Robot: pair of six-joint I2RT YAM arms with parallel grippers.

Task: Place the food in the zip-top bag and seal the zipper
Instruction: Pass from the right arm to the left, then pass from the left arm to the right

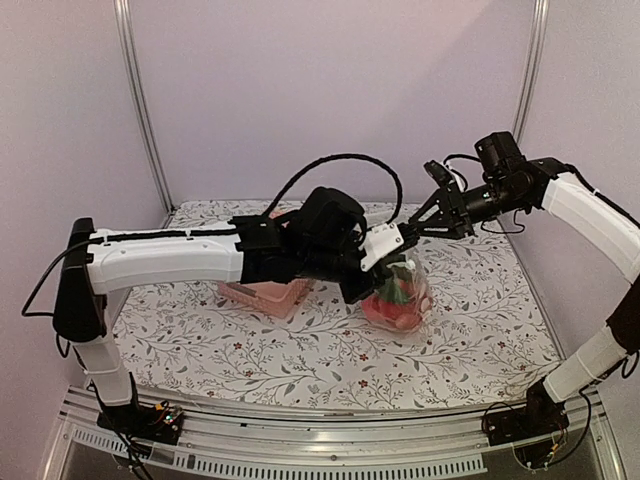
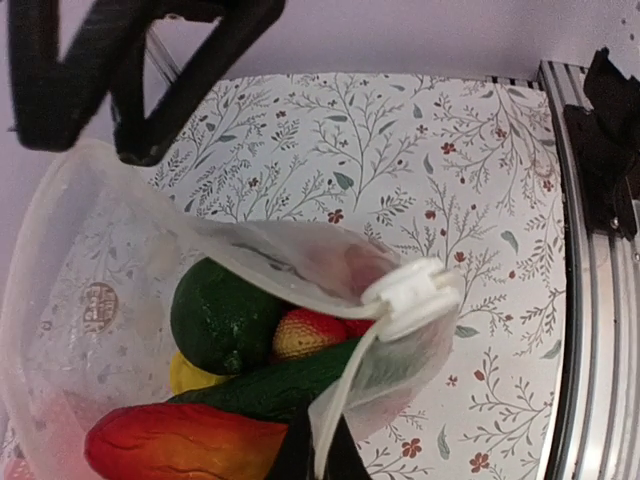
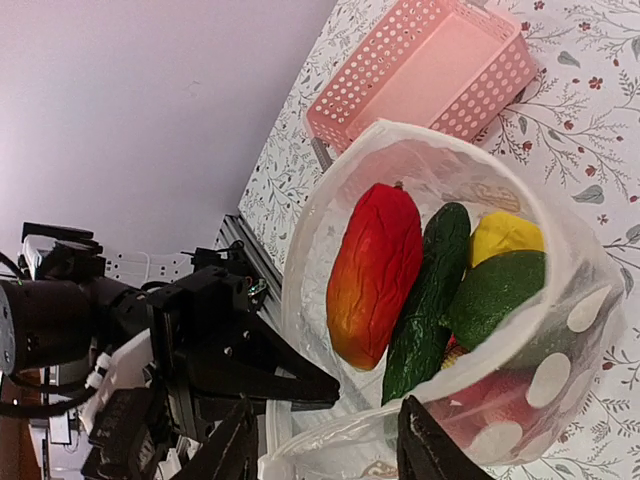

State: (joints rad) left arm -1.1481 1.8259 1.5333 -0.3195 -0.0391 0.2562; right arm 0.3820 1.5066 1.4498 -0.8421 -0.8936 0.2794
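The zip-top bag [image 1: 403, 297] stands open on the table, right of centre, with the food inside. In the left wrist view I see a dark green round fruit [image 2: 222, 315], a strawberry [image 2: 305, 333], a cucumber [image 2: 275, 388], a yellow piece [image 2: 190, 376] and an orange-red piece [image 2: 180, 447]. My left gripper [image 2: 322, 455] is shut on the bag's mouth edge, just below the white zipper slider [image 2: 415, 293]. My right gripper [image 3: 330, 455] is open, and the bag's far rim [image 3: 340, 455] runs between its spread fingers. Both grippers meet above the bag in the top view.
The pink slotted basket [image 1: 262, 293] sits left of the bag, partly under my left arm, and looks empty in the right wrist view [image 3: 430, 70]. The metal rail [image 2: 585, 300] runs along the table's near edge.
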